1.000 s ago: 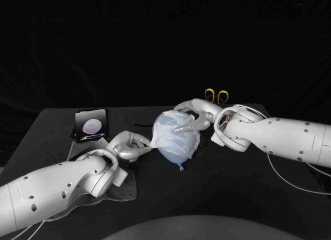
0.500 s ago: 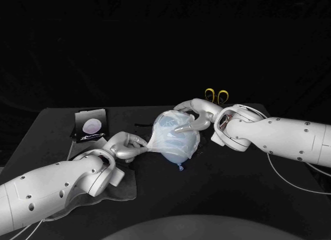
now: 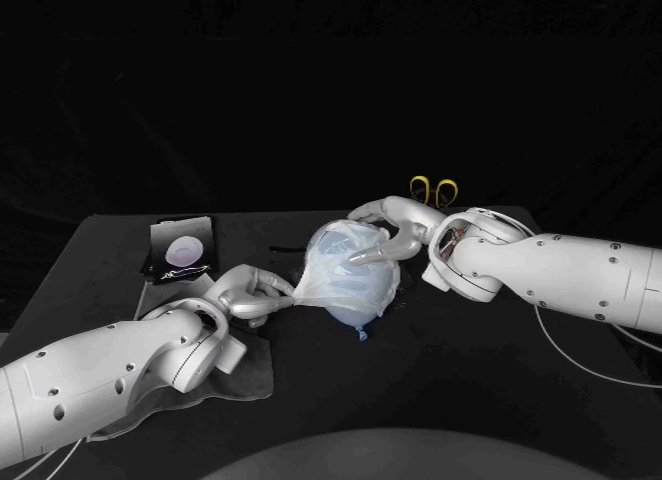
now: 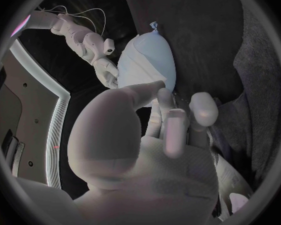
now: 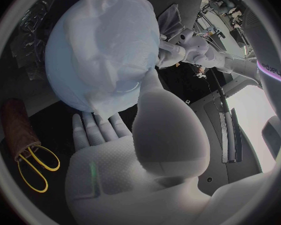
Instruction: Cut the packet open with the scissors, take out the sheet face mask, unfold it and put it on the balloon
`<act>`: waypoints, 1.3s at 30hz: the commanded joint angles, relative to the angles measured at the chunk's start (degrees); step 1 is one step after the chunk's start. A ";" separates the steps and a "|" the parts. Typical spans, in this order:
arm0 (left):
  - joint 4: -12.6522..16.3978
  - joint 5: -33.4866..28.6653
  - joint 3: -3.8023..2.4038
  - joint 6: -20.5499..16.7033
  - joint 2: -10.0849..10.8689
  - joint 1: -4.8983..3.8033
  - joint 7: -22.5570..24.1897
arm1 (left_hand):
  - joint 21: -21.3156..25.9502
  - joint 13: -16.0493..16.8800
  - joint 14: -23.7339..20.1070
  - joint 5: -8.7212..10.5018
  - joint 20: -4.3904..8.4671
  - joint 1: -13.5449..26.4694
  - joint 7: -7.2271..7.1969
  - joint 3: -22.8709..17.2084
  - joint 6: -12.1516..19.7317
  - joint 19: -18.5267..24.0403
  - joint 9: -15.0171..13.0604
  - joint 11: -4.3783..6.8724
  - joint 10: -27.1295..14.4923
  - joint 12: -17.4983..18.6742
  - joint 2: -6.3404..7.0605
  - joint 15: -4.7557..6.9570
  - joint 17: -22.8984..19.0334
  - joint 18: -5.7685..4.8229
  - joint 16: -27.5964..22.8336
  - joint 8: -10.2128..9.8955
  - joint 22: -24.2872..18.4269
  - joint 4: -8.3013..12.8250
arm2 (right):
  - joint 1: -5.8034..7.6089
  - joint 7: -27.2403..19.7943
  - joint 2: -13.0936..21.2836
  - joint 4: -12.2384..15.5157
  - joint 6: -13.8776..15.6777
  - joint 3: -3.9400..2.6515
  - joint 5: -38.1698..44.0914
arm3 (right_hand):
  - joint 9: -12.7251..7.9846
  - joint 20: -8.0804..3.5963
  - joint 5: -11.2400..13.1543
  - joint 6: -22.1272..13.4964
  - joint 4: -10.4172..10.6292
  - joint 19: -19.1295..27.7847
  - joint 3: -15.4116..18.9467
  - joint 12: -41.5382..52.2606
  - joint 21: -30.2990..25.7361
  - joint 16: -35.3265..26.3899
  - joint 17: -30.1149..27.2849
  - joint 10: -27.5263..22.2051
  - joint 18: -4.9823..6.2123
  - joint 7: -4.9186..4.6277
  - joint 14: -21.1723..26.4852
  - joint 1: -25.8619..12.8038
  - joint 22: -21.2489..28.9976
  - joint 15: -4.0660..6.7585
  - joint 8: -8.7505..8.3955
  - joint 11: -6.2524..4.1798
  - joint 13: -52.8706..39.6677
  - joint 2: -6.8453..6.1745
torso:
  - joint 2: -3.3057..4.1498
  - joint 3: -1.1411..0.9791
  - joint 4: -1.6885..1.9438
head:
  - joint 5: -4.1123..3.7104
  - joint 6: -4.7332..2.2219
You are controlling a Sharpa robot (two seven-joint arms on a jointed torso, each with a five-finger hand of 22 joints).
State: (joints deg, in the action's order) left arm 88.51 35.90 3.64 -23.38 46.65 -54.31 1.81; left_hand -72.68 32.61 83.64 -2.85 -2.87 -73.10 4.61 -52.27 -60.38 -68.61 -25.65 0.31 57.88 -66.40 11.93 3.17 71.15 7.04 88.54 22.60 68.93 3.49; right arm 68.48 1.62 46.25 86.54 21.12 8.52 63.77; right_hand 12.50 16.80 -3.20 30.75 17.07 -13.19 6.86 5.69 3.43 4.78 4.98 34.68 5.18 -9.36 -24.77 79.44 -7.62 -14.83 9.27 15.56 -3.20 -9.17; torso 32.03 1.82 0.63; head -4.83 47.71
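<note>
Now the left hand (image 3: 253, 294) pinches the mask (image 3: 328, 262) draped over the balloon (image 3: 354, 308), which the right hand (image 3: 392, 232) cups from the right.

- sheet mask (image 3: 349, 262): thin, translucent sheet, wrinkled, with a wet sheen
- balloon (image 3: 346, 314): smooth pale rubber, softly glossy
- left hand (image 3: 252, 293), right hand (image 3: 396, 232): silvery, smooth, satin finish
- table (image 3: 461, 350): matt black
- cloth (image 3: 242, 375): dark grey, matt
- scissors (image 3: 434, 189): glossy yellow plastic handles
- packet (image 3: 181, 252): glossy printed film
</note>
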 commanded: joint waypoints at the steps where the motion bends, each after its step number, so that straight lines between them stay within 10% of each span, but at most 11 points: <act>1: 0.01 1.23 -0.02 5.40 0.07 0.04 -2.30 | -0.24 -0.04 0.51 -0.23 0.00 0.40 -0.13 -0.40 -0.42 -0.28 -6.88 -0.04 0.12 -0.33 -0.01 0.22 -0.23 -0.34 0.17 0.40 -0.05 -0.05 | -0.32 0.71 0.02 -0.10 -1.90 0.26 0.71 | -0.06 0.02 0.30 -0.07 0.01 -0.41 -0.16 -0.01 0.39 0.10 -0.09 -0.47 0.25 -7.37 0.22 0.09 -0.05 -0.02 -0.17 -0.12 -0.02 0.17 | -0.01 0.00 0.00 | -0.07 0.05; 18: -0.98 -2.26 -0.01 1.76 -0.28 0.04 1.42 | 1.85 -4.65 1.65 -0.01 -0.55 1.85 0.52 2.93 2.73 2.01 -8.34 -0.71 -3.50 2.34 -1.86 -0.57 4.38 0.11 0.49 0.45 -2.05 -1.75 | -0.35 -0.36 0.01 -0.10 -1.69 0.27 0.20 | -0.39 0.03 0.26 -0.83 0.06 -0.28 0.59 -0.54 0.40 -0.52 -0.52 -1.51 0.06 -7.16 2.08 0.01 0.02 -0.28 -0.48 0.18 0.03 -0.79 | -0.01 0.05 -0.01 | -0.25 -0.36; 24: -1.04 -7.11 -0.02 -1.20 -0.69 0.03 5.05 | 6.58 -5.03 -0.58 0.03 -1.90 2.11 2.80 9.42 10.52 6.69 -6.28 -3.07 -5.83 3.61 -0.88 -2.49 -0.05 1.11 -0.16 -4.87 -6.69 -2.99 | -0.35 -2.51 0.26 0.20 -1.10 0.27 -1.06 | -1.07 0.02 0.11 -2.58 0.16 0.04 3.42 -1.19 0.37 -1.57 -1.23 -2.92 -0.49 -6.18 5.33 -0.24 0.18 -0.86 -1.16 0.86 0.09 -3.03 | 0.05 0.00 -0.02 | -0.42 -0.69; 28: -0.97 -8.19 -0.02 -1.36 -0.68 0.03 6.03 | 14.27 -5.70 -5.87 -0.02 -3.41 2.24 4.02 15.22 12.75 14.04 -4.20 -4.49 -8.45 5.23 1.42 -3.86 -9.87 2.84 -2.06 -8.05 -13.93 -4.15 | -0.35 -4.63 0.68 0.75 -0.23 0.27 -2.73 | -1.82 0.02 -0.06 -4.66 0.24 0.47 6.20 -1.69 0.27 -2.02 -1.54 -4.31 -0.79 -5.45 6.83 -0.67 0.38 -1.15 -1.98 1.18 0.18 -4.97 | 0.04 -0.05 -0.04 | -0.44 -0.70; 29: -0.95 -8.32 -0.02 -1.25 -0.66 0.03 6.17 | 16.54 -6.98 -12.41 -0.04 -3.88 2.00 4.50 16.34 13.74 15.98 -3.55 -5.10 -10.98 7.71 1.66 -4.37 -23.55 3.23 -4.56 -9.08 -15.87 -4.68 | -0.35 -5.14 0.79 0.91 0.07 0.27 -3.21 | -2.04 0.01 -0.10 -5.29 0.24 0.56 6.72 -1.78 0.24 -2.11 -1.61 -4.49 -0.85 -5.28 7.15 -0.82 0.43 -1.21 -2.23 1.24 0.19 -5.42 | 0.03 -0.04 -0.05 | -0.44 -0.71; 32: -0.85 -8.60 -0.02 -0.93 -0.54 0.03 6.55 | 18.66 -9.74 -16.99 -0.07 -4.87 1.17 5.39 18.98 14.75 16.98 -2.61 -6.23 -13.75 11.93 2.19 -5.43 -31.23 3.25 -7.24 -10.25 -17.10 -5.41 | -0.35 -7.06 1.28 1.63 1.32 0.27 -5.22 | -2.77 0.01 -0.33 -7.41 0.29 1.19 8.23 -2.06 0.04 -2.26 -1.71 -5.47 -1.02 -4.69 7.69 -1.64 0.74 -1.33 -3.03 1.36 0.22 -6.82 | 0.02 -0.02 -0.10 | -0.51 -0.86; 39: -0.21 -8.71 -0.03 -0.14 0.40 0.01 7.41 | 20.80 -12.87 -19.60 -0.01 -5.82 -1.21 5.96 23.27 14.79 17.12 -1.53 -7.04 -14.82 15.37 2.39 -6.20 -35.88 3.40 -8.56 -10.95 -18.51 -5.75 | -0.20 -10.53 2.97 3.70 3.07 0.24 -11.33 | -3.17 0.02 -0.44 -8.61 0.30 1.32 8.58 -2.30 0.01 -2.39 -1.82 -6.39 -1.06 -4.14 8.28 -2.23 0.78 -1.38 -3.49 1.41 0.28 -7.09 | -0.05 -0.01 -0.08 | -0.78 -0.96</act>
State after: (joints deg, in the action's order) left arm 87.99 28.40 3.67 -23.58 46.94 -54.28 7.07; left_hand -52.07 19.98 64.42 -2.88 -8.22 -73.75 10.24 -29.43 -45.73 -51.38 -27.26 -6.75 43.41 -51.25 14.18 -3.05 35.72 9.79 80.24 11.94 50.53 -2.20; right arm 68.24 -5.15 49.07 89.80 22.99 8.76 56.85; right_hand 9.41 16.81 -3.45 22.55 17.32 -12.13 15.17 3.61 3.64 2.66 3.20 28.73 5.17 -8.54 -16.86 77.37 -6.92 -16.18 6.18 16.98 -2.98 -16.01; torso 32.03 1.80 0.53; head -5.51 46.79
